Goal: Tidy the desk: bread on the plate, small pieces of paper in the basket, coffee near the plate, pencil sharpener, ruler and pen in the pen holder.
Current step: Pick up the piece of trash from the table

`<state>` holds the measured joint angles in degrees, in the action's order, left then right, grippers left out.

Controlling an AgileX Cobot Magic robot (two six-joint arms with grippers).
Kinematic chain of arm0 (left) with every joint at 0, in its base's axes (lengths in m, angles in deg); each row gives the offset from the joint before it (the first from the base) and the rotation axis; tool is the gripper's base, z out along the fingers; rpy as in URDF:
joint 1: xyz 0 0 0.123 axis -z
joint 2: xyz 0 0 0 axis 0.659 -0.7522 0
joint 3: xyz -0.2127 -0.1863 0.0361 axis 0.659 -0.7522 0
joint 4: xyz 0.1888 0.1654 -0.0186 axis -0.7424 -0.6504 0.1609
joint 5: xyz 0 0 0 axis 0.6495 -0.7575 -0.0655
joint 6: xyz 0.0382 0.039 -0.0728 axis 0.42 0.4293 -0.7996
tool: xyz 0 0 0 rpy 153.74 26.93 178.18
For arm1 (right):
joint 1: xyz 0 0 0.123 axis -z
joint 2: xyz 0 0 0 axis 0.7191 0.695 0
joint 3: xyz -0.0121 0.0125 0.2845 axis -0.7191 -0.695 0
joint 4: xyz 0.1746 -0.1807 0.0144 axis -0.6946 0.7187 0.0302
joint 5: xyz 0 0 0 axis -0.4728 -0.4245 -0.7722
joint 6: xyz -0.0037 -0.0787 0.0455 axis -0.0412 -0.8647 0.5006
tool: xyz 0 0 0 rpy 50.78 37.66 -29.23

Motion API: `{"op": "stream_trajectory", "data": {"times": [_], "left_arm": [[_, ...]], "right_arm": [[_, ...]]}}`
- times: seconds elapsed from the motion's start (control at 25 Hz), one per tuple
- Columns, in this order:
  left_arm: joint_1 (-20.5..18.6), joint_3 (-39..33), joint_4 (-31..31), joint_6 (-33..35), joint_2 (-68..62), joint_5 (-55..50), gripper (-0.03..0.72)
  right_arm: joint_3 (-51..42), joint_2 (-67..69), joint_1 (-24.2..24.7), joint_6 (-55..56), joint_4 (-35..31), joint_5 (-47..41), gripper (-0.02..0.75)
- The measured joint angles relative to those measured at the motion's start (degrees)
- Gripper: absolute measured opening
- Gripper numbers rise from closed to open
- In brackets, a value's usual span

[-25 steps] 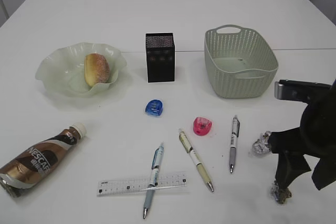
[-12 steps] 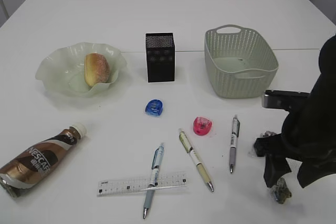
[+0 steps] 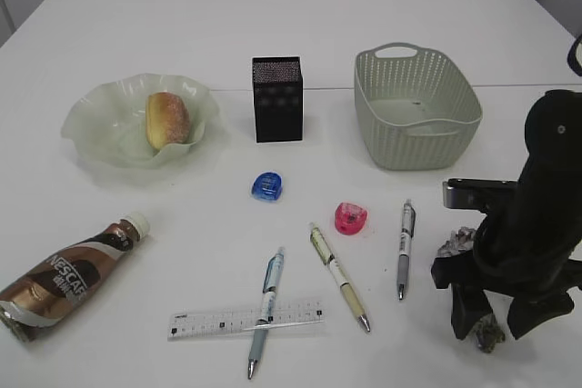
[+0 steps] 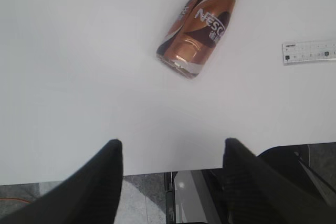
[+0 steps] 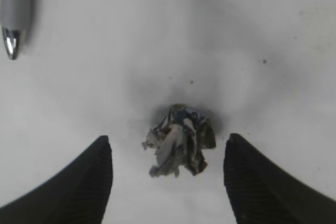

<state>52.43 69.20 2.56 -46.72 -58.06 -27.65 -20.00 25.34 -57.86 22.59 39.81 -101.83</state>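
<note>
The coffee bottle (image 4: 198, 32) reads "NESCAFÉ", lying near left; both grippers (image 4: 170, 182) (image 5: 167, 182) stand released, the right straddling a paper wad (image 5: 178, 140).

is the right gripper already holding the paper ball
No, the right gripper is open, with the paper ball lying on the table between its fingers, untouched.
</note>
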Motion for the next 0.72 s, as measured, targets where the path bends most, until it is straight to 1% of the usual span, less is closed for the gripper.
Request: {"op": "stream_trajectory", "data": {"times": [0.28, 0.4, 0.52, 0.6, 0.72], "left_arm": [[0.0, 0.0, 0.0, 0.0, 0.0, 0.04, 0.43], [0.0, 0.0, 0.0, 0.0, 0.0, 0.04, 0.425], [0.0, 0.0, 0.0, 0.0, 0.0, 0.04, 0.424], [0.0, 0.0, 0.06, 0.0, 0.0, 0.04, 0.424], [0.0, 0.0, 0.14, 0.0, 0.0, 0.04, 0.424]], "right_arm": [[0.0, 0.75, 0.0, 0.0, 1.28, 1.13, 0.48], [0.0, 0.96, 0.0, 0.0, 1.93, 1.35, 0.419], [0.0, 1.49, 0.0, 0.0, 2.04, 1.44, 0.34], [0.0, 1.58, 0.0, 0.0, 2.14, 1.44, 0.316], [0.0, 1.58, 0.0, 0.0, 2.25, 1.58, 0.304]]}}
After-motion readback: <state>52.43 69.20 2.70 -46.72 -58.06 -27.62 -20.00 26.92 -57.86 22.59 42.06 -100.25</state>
